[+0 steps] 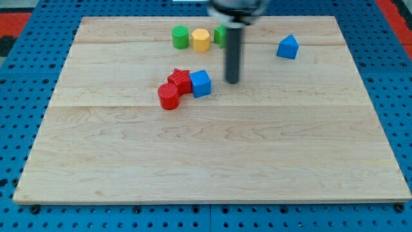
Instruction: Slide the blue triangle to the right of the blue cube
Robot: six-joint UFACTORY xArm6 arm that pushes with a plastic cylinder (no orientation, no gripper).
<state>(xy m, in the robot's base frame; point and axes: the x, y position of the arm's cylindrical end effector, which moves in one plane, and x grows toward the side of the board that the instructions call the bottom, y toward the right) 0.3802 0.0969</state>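
The blue cube [201, 83] sits a little left of the board's middle, touching a red star-shaped block [179, 79] on its left. The blue triangle [288, 46] lies apart near the view's top right. My tip [232, 81] is on the board just right of the blue cube, with a small gap between them. It is well left of and below the blue triangle.
A red cylinder [168, 96] lies below-left of the red star. Near the view's top stand a green cylinder [180, 37], a yellow hexagon block [201, 40] and a green block [220, 35] partly hidden behind the rod. The wooden board [206, 161] rests on a blue pegboard.
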